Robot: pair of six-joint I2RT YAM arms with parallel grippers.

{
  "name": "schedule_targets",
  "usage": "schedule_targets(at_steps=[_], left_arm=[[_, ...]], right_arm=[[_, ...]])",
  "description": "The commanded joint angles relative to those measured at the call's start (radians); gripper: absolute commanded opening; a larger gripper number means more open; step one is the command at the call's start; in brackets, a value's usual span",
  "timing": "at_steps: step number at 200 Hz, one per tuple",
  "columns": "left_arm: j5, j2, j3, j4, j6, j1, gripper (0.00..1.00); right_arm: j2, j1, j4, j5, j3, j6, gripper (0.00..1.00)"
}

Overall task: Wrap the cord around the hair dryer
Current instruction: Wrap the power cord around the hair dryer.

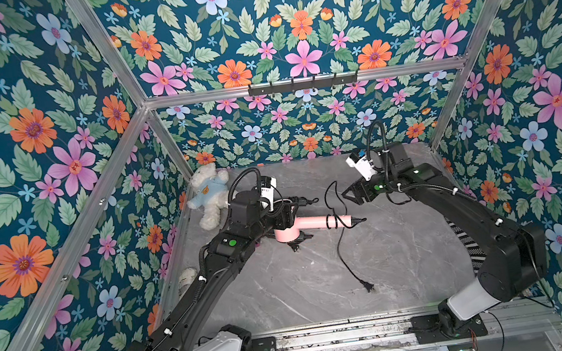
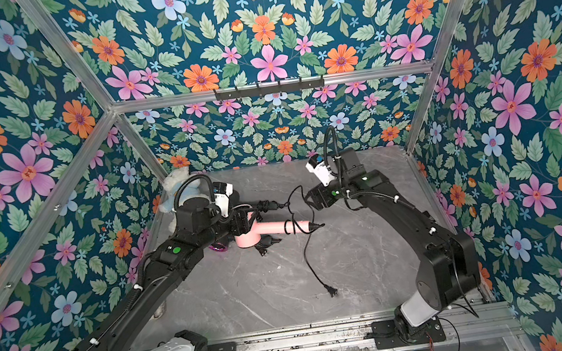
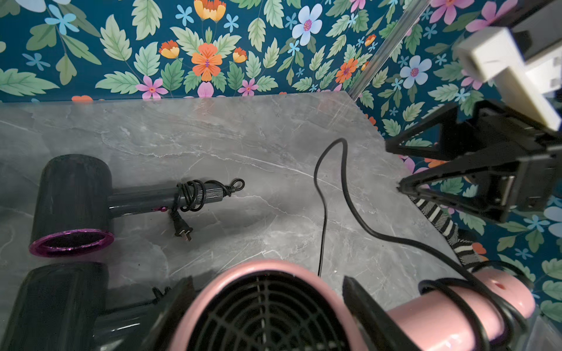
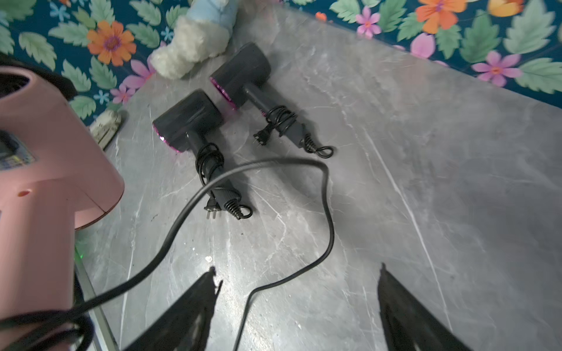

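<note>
One grey counter (image 1: pixel 324 288) is sitting inside flowery walls. Two black arms are reaching over it, the left arm (image 1: pixel 210 263) and the right arm (image 1: pixel 461 208).

Three dryers are showing. One pink dryer (image 1: pixel 315 222) is being held up over the middle of the counter. Its handle is pointing toward the right arm. Two dark dryers (image 4: pixel 194 118) are lying side by side on the counter, toward the back left. The second one (image 4: pixel 243 73) is lying closer to the bear. Each dark one is wearing its own wire wound tight round its handle.

One white bear (image 1: pixel 210 193) in a blue shirt is leaning in the back left corner. One striped cloth (image 1: pixel 465 244) is lying under the right arm.

The left fingers (image 3: pixel 362 307) are squeezing the pink dryer's round head, one on each side. The right fingers (image 4: pixel 194 304) are standing wide apart and holding nothing. They are hanging just beside the cord's loose loop.

One black cord (image 4: pixel 279 160) is coming out of the end of the pink handle. It is going round that handle in a few loops near the end. Then it is rising in a loose loop and dropping down to the counter.

One plug (image 1: pixel 368 286) is lying flat on the counter, toward the front, well apart from all three dryers.
</note>
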Motion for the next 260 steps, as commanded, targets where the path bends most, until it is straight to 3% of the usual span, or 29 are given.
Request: schedule_targets(at_steps=[1, 29, 47, 77, 128, 176, 202, 223, 246, 252, 260], left_arm=[[0.019, 0.003, 0.018, 0.041, -0.084, 0.019, 0.00], [0.016, 0.014, 0.056, 0.039, -0.147, 0.029, 0.00], [0.035, 0.021, 0.089, 0.039, -0.172, 0.029, 0.00], [0.075, 0.029, 0.127, 0.039, -0.192, 0.029, 0.00], [0.096, 0.049, 0.170, 0.014, -0.208, 0.029, 0.00], [0.097, 0.078, 0.273, -0.133, -0.163, 0.028, 0.00], [0.112, 0.076, 0.314, -0.177, -0.158, 0.028, 0.00], [0.108, 0.079, 0.347, -0.212, -0.152, 0.028, 0.00], [0.104, 0.088, 0.381, -0.248, -0.144, 0.027, 0.00], [0.101, 0.090, 0.386, -0.251, -0.144, 0.027, 0.00], [0.092, 0.089, 0.392, -0.257, -0.144, 0.028, 0.00]], right_arm=[[-0.053, -0.065, -0.024, 0.008, -0.044, 0.118, 0.82], [-0.089, -0.123, -0.054, 0.067, -0.143, 0.176, 0.81], [-0.108, -0.122, 0.018, -0.009, -0.246, 0.219, 0.76], [-0.114, -0.116, 0.293, -0.148, -0.449, 0.335, 0.70], [-0.032, 0.013, 0.727, -0.213, -0.623, 0.446, 0.68], [0.093, 0.105, 0.821, -0.171, -0.598, 0.433, 0.58], [0.141, 0.116, 0.934, -0.146, -0.604, 0.488, 0.57], [0.220, 0.154, 0.931, -0.044, -0.565, 0.464, 0.60], [0.305, 0.174, 1.021, -0.039, -0.531, 0.514, 0.60], [0.324, 0.178, 1.039, -0.040, -0.522, 0.525, 0.57], [0.338, 0.183, 1.057, -0.042, -0.518, 0.538, 0.46]])
